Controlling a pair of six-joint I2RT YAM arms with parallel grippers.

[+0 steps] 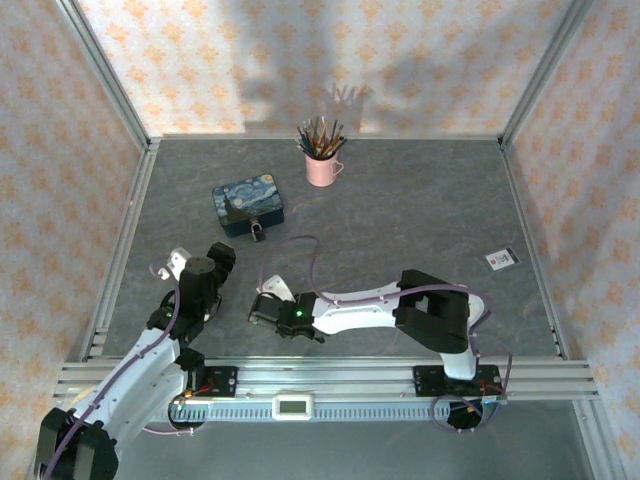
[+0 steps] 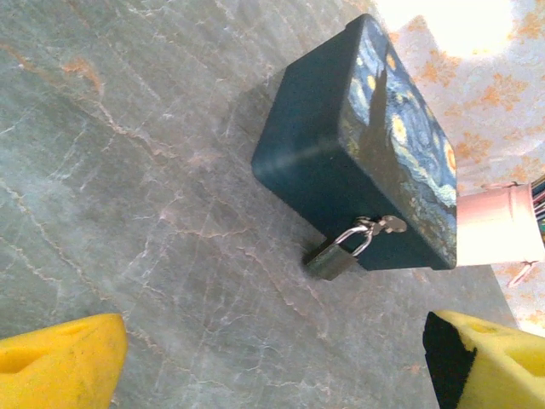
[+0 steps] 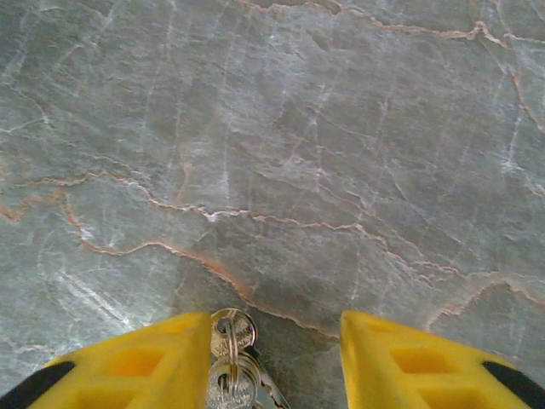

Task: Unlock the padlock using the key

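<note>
Right gripper (image 3: 274, 331) astride key (image 3: 231, 382); padlock (image 2: 334, 256) apart.

I'm seeing the padlock (image 2: 334, 256) hanging on the tin's (image 2: 341, 162) near side, the cup (image 1: 322, 168) standing behind-right of it, the key (image 3: 232, 375) lying on the tabletop (image 3: 298, 170) between my right gripper's (image 3: 274, 332) jaws.

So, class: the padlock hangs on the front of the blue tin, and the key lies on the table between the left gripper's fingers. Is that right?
No: the key lies between the fingers of the right gripper, as the right wrist view shows. The padlock does hang on the front of the blue tin.
</note>
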